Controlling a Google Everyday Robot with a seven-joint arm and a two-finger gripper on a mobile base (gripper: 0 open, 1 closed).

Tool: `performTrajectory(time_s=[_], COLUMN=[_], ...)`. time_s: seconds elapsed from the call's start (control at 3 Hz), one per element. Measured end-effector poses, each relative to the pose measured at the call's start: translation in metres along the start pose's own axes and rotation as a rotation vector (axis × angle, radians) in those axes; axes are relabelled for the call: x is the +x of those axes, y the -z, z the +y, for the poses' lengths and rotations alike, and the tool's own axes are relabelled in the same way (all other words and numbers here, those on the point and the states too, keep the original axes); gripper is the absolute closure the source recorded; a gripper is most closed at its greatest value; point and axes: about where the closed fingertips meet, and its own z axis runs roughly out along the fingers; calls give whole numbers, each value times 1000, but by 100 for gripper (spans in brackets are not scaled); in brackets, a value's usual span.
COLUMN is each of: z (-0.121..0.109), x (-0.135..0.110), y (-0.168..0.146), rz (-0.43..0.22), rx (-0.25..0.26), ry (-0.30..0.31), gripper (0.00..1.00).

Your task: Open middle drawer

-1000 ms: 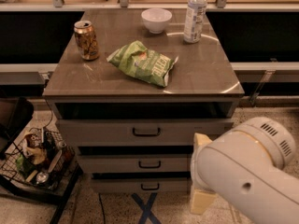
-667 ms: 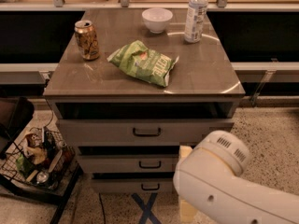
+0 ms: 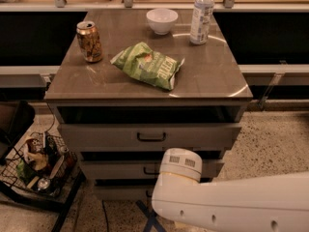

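Arm [image 3: 231, 204] before middle drawer [image 3: 111, 169], hand hidden behind it.

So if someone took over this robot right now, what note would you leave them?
Gripper: hidden behind the white arm, which reaches in low at the drawer fronts.
Middle drawer: looks shut, with the arm covering its centre.
Done: the arm is at the drawer, nothing more.
Left: grip the drawer and pull it out.
On top: can, chip bag, bowl, bottle, none in the way.

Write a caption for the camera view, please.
Robot arm before the middle drawer, its tool hidden behind the wrist; can, chip bag, bowl and bottle on the cabinet top.
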Motion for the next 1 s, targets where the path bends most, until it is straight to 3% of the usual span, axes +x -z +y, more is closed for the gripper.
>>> performTrajectory(time_s=[0.33, 0.67, 1.0], z=[-15, -24, -17], x=[-8, -22, -33], y=[-21, -48, -65], rz=[7, -32, -67], rx=[27, 15, -22], ry=[-43, -69, -44], gripper=[0, 0, 0])
